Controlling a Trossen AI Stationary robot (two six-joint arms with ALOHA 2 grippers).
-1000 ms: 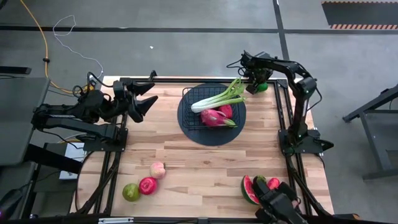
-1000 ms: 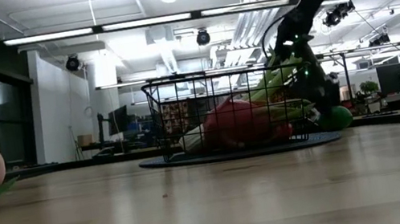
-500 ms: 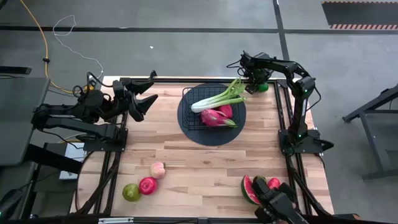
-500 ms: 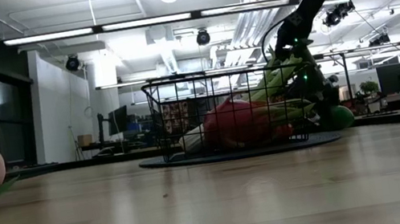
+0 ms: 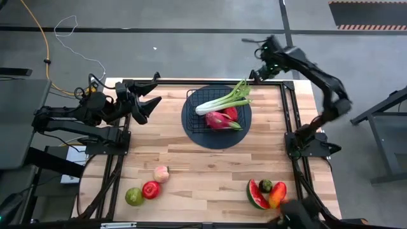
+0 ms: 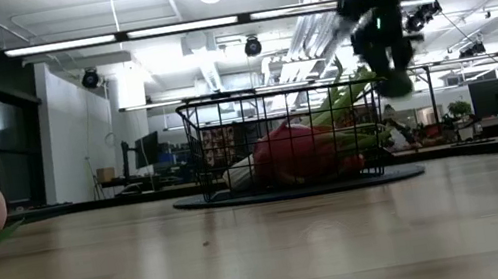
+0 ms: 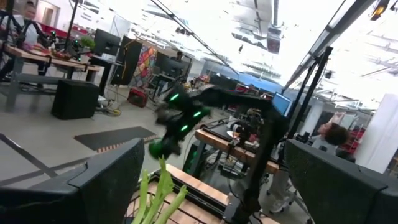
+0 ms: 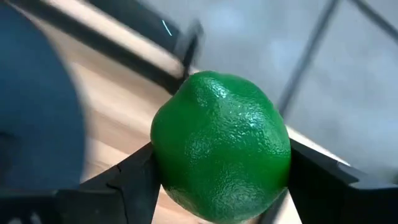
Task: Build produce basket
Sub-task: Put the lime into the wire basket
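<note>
Pale wooden planks make up the table top [image 5: 203, 165], ringed by a dark metal frame, with an open workshop hall of ceiling lights and desks behind it. Near the far edge the black wire-grid basket [image 5: 219, 109] sits on a dark round mat [image 5: 191, 124]; it already holds a green-white leafy stalk [image 5: 224, 102] and a pink dragon fruit [image 5: 217, 120].

The right gripper [image 8: 217, 180] is raised above the table's far right corner, its fingers clenched on a bumpy round green fruit [image 8: 221, 146], one dark finger pressing each side. The low view shows the fruit [image 6: 395, 85] lifted above the basket rim.

To do this step well, I judge the arm should carry the fruit over the basket's open side, away from the stalk's overhanging leaves, lower it inside the wire walls and only then let go, since a round fruit would roll if dropped from height.

The left gripper [image 5: 147, 102] waits at the far left of the table with its fingers spread, holding nothing.

At the near edge lie a peach [image 5: 161, 173], a red apple [image 5: 151, 189], a green apple [image 5: 133, 196] and a watermelon slice [image 5: 255, 195].

No readable writing or brand shows.
</note>
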